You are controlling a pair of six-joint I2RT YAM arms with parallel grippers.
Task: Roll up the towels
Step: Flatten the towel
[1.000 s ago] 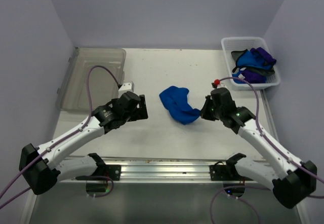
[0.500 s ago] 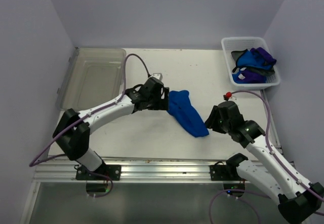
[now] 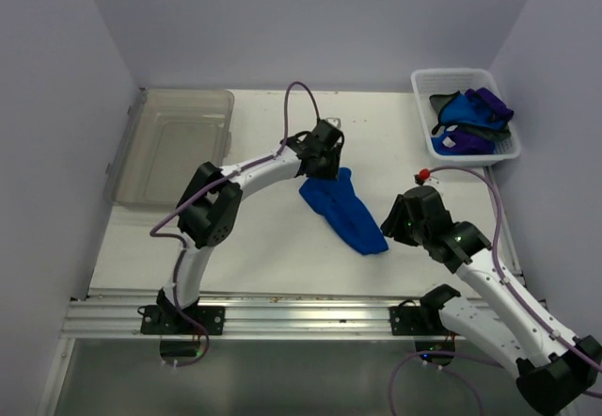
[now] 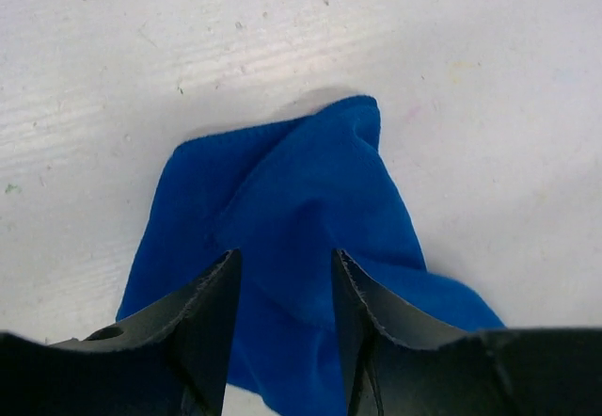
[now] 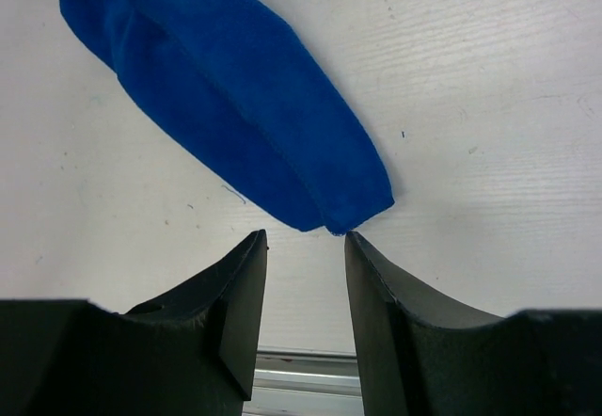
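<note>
One bright blue towel (image 3: 344, 211) lies loosely folded in a long strip in the middle of the white table (image 3: 263, 237), running from far left to near right. My left gripper (image 3: 324, 171) is down over its far end. In the left wrist view (image 4: 285, 256) the jaws stand partly apart with blue cloth (image 4: 292, 190) between and under them. My right gripper (image 3: 388, 227) is open just short of the towel's near tip (image 5: 348, 211), with only bare table between its fingers (image 5: 306, 237). More towels, blue (image 3: 465, 107) and purple (image 3: 467, 141), are heaped in the basket.
A white slotted basket (image 3: 420, 83) stands at the back right corner. A clear plastic bin (image 3: 174, 143) sits at the back left. A metal rail (image 3: 282, 309) runs along the table's near edge. Lilac walls close in the sides and back.
My left arm swung right and far onto the towel's far end, its jaws narrowing. My right gripper let go of the towel and backed off. The towel now lies longer and straighter.
</note>
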